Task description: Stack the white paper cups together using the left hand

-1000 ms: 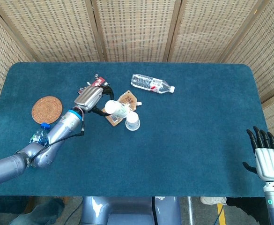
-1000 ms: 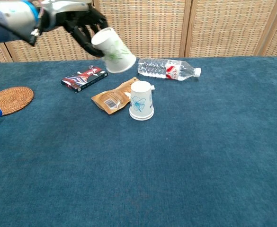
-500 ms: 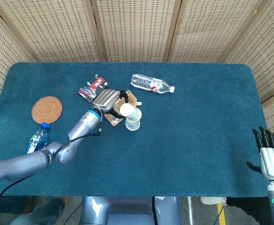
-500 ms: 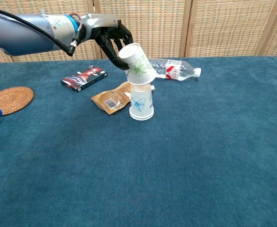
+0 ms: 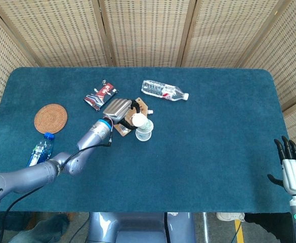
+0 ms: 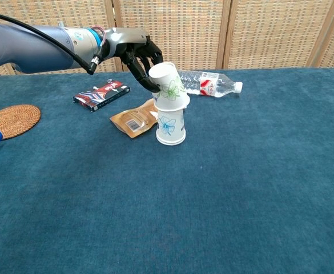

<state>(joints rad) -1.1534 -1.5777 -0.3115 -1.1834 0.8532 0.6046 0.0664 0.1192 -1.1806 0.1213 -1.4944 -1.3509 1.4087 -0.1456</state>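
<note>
A white paper cup with a blue flower (image 6: 170, 127) (image 5: 143, 134) stands upside down on the blue table. A second white cup with a green flower (image 6: 169, 87) (image 5: 140, 120), also upside down and slightly tilted, sits over its top. My left hand (image 6: 137, 55) (image 5: 118, 108) grips this upper cup from behind and from the left. My right hand (image 5: 292, 173) hangs at the table's near right corner, fingers spread, holding nothing; the chest view does not show it.
A brown pouch (image 6: 133, 119) lies right beside the cups. Behind them lies a clear water bottle (image 6: 208, 83) and a dark red packet (image 6: 101, 94). A woven coaster (image 6: 9, 120) and a blue-capped bottle (image 5: 39, 148) are at the left.
My left hand has carried the green-flowered cup rightward and down, from the air left of the standing cup onto its top. My right hand has stayed about where it was.
</note>
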